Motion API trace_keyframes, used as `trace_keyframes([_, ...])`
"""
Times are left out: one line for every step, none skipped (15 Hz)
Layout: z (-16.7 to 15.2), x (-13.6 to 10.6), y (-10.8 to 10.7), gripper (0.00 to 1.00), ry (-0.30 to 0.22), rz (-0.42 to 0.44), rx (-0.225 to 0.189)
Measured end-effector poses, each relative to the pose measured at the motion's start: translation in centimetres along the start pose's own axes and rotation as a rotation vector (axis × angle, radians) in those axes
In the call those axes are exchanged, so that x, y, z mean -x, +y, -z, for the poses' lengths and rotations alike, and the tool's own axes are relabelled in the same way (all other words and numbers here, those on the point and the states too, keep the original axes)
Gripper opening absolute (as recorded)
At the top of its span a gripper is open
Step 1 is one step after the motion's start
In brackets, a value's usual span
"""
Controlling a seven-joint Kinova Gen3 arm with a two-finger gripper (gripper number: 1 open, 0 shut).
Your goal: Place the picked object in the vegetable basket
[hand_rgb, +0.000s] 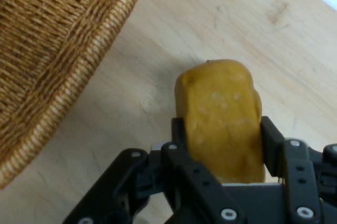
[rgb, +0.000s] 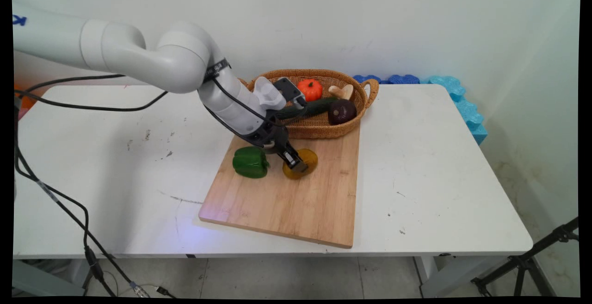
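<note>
A yellow-brown potato [rgb: 309, 157] [hand_rgb: 221, 118] is low over the wooden cutting board [rgb: 296, 207] [hand_rgb: 158, 71], at its far end. My gripper [rgb: 296, 163] [hand_rgb: 223, 129] comes down on it from the upper left. It is shut on the potato, with one black finger [hand_rgb: 178, 129] pressed to each side. A green bell pepper [rgb: 250, 161] rests on the board just left of the gripper. The wicker basket [rgb: 319, 133] [hand_rgb: 47, 50] stands close behind, touching the board's far edge.
The basket holds a small orange pumpkin [rgb: 309, 89], a mushroom [rgb: 342, 92], a cucumber [rgb: 310, 108] and a dark purple eggplant [rgb: 342, 111]. Blue foam pieces [rgb: 458, 100] lie along the table's back right. Black cables [rgb: 69, 105] hang at the left.
</note>
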Motion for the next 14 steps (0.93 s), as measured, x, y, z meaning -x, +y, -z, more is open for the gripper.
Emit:
trace_keyframes([0.6, 0.0, 0.0, 0.0, 0.001, -0.001, 0.006])
trace_keyframes([1.0, 0.0, 0.0, 0.0, 0.003, -0.003, 0.011])
trace_keyframes([2.0, -0.1, 0.0, 0.0, 0.008, -0.006, 0.019])
trace_keyframes([2.9, -0.2, 0.1, 0.0, 0.012, -0.009, 0.028])
trace_keyframes([4.1, -0.6, 0.1, 0.0, 0.02, -0.013, 0.039])
trace_keyframes([5.4, -0.9, 0.1, 0.0, 0.028, -0.017, 0.049])
trace_keyframes([6.6, -1.3, 0.0, 0.0, 0.037, -0.02, 0.056])
trace_keyframes([7.4, -1.6, 0.0, 0.0, 0.043, -0.021, 0.059])
trace_keyframes([8.5, -2.1, -0.2, 0.0, 0.053, -0.022, 0.065])
trace_keyframes([9.8, -2.8, -0.5, 0.0, 0.068, -0.02, 0.068])
trace_keyframes([11.0, -3.5, -0.9, 0.0, 0.082, -0.016, 0.068])
trace_keyframes([11.9, -4.2, -1.3, 0.0, 0.095, -0.012, 0.066])
trace_keyframes([12.5, -4.6, -1.6, 0.0, 0.103, -0.008, 0.064])
trace_keyframes([13.2, -5.3, -2.1, 0.0, 0.115, -0.004, 0.058])
